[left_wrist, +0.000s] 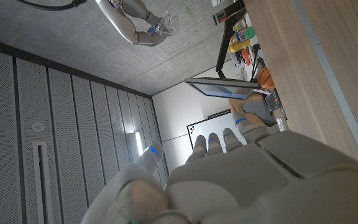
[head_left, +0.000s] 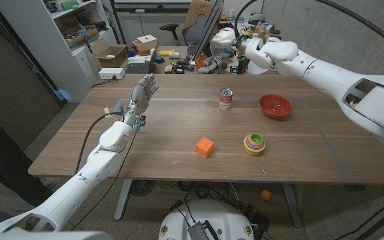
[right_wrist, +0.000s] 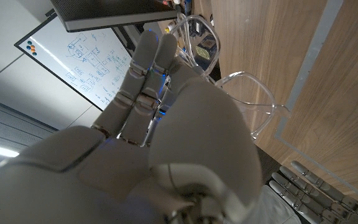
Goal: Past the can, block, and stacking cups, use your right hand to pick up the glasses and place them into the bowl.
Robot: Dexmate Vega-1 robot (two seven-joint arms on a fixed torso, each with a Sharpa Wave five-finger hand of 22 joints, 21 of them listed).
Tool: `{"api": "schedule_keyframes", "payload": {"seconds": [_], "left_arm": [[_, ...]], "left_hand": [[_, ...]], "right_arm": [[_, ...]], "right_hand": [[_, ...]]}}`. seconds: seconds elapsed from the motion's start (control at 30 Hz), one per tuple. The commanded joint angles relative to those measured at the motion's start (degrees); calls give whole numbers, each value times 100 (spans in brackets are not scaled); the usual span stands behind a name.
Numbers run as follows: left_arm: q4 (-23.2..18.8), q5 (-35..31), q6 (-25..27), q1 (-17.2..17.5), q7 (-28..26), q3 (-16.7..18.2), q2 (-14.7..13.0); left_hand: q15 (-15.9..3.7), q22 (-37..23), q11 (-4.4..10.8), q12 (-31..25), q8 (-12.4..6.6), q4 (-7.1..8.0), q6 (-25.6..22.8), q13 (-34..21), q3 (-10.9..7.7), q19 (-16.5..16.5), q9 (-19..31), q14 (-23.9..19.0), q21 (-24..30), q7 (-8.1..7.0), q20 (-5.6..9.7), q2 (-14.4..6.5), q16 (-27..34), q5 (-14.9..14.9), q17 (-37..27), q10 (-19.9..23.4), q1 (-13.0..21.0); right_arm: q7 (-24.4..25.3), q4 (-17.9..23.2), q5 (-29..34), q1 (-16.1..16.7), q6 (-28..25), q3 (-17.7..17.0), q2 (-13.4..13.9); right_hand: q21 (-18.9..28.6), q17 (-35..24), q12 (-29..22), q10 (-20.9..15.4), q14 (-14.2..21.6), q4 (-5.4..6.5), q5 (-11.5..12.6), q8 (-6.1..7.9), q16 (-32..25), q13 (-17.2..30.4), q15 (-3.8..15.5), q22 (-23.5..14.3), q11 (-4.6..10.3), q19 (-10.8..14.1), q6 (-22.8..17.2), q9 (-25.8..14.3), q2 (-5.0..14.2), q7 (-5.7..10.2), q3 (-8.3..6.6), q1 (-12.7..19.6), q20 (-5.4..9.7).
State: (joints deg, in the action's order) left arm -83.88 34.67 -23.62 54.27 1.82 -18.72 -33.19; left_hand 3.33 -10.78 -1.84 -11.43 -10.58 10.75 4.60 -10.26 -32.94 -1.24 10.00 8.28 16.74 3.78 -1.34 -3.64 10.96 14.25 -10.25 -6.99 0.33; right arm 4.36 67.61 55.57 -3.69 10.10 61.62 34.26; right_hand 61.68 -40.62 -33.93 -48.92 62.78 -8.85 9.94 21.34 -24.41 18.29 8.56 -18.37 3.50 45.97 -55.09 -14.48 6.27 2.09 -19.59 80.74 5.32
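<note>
My right hand (head_left: 227, 41) is raised over the table's far edge, past the can, and holds the clear-framed glasses (right_wrist: 251, 102). The left wrist view shows that hand (left_wrist: 132, 18) in the air with the glasses (left_wrist: 165, 23) at its fingers. The red bowl (head_left: 275, 106) sits on the table to the right of the soup can (head_left: 226, 99). Nearer the front are the orange block (head_left: 205, 147) and the coloured stacking cups (head_left: 255, 143). My left hand (head_left: 142, 91) is lifted over the table's left part, fingers apart and holding nothing.
Pale tape lines (head_left: 319, 127) mark out an area on the wooden table (head_left: 165, 127). Behind the far edge lie cardboard boxes (head_left: 112, 57), a laptop (head_left: 139, 65), an office chair (head_left: 195, 27) and desk clutter. A shelf (head_left: 72, 33) stands at the back left.
</note>
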Motion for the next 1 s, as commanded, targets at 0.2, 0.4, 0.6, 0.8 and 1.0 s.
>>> {"api": "schedule_keyframes", "payload": {"seconds": [0.2, 0.4, 0.6, 0.8, 1.0], "left_arm": [[-115, -113, 120, -86, -45, -120, 36], [-109, -154, 149, -148, -43, -184, 79], [-108, -187, 146, -168, -52, -227, 115], [-171, -223, 165, -141, -108, -235, 108], [-236, -256, 199, -140, -139, -255, 103]], "left_hand": [[2, -16, -16, 11, 9, 3, -35, -23, 32, 41, 9, 7, -15, 12, 8, -652, -27, 46, -10, 20, 23], [-3, -16, -23, 12, 8, 3, -36, -23, 34, 42, 9, 7, -18, 15, 8, -651, -28, 46, -10, 18, 22], [-2, -16, -20, 13, 9, 3, -35, -23, 35, 44, 9, 8, -22, 12, 8, -651, -28, 47, -10, 15, 22], [2, -16, -18, 13, 10, 3, -34, -23, 36, 45, 9, 6, -24, 11, 9, -651, -27, 47, -10, 16, 21], [-1, -16, -18, 13, 9, 3, -36, -23, 37, 46, 9, 6, -27, 12, 3, -651, -27, 47, -10, 16, 21]], "right_arm": [[160, 868, 498, 535, 316, -529, 827], [23, 1039, 572, 675, 434, -722, 971], [-61, 1070, 682, 762, 370, -889, 1037], [-18, 1193, 973, 847, 352, -943, 1191], [11, 1298, 1064, 991, 375, -1044, 1346]], "right_hand": [[107, -51, 22, -49, 245, 25, 28, 13, 44, 390, 463, 35, 75, -61, -40, -32, 67, 48, -8, 24, 697], [157, -75, 34, -58, 250, 25, 29, 9, 63, 394, 464, 66, 92, -87, -50, -29, 66, 58, 1, 33, 696], [200, -95, 40, -67, 256, 25, 29, 6, 78, 404, 464, 94, 99, -109, -54, -30, 65, 60, 9, 41, 696], [244, -115, 51, -77, 262, 26, 30, 8, 95, 405, 463, 124, 84, -133, -64, -34, 66, 56, 16, 49, 697], [302, -138, 66, -78, 268, 28, 30, 9, 119, 414, 463, 163, 110, -161, -64, -46, 66, 63, 25, 56, 696]]}}
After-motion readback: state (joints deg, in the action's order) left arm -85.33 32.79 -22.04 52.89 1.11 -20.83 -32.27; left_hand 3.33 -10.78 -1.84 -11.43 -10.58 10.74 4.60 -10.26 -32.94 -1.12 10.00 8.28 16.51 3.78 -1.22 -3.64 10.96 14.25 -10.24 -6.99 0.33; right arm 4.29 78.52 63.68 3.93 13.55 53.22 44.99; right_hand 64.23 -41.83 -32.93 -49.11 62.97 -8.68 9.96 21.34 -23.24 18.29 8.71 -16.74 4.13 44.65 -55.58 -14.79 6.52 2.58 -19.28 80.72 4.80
